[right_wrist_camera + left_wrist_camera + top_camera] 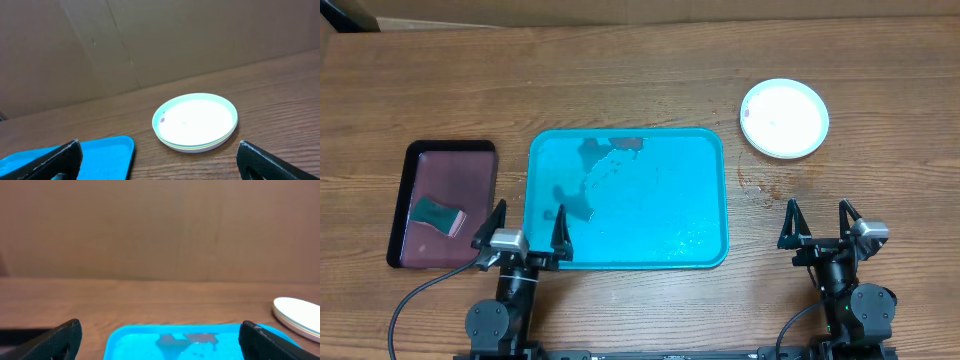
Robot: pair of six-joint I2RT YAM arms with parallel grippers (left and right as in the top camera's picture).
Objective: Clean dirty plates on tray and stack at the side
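— looking for the plates (pixel 784 118): where do they sit?
— stacked in the upper right of the overhead view, on the wooden table (pixel 620 80), apart from the turquoise tray (pixel 627 200) at centre. the top one has a light-blue rim, a lime-green rim shows beneath it, and a small reddish smear (pixel 162 120) marks its left edge.
— and the grippers?
— left gripper (pixel 530 208) is at the tray's lower left corner, fingers spread, holding nothing. right gripper (pixel 816 206) is at lower right, below the plates, also spread wide. a maroon tray (pixel 410 180) at far left holds a green sponge (pixel 438 214).
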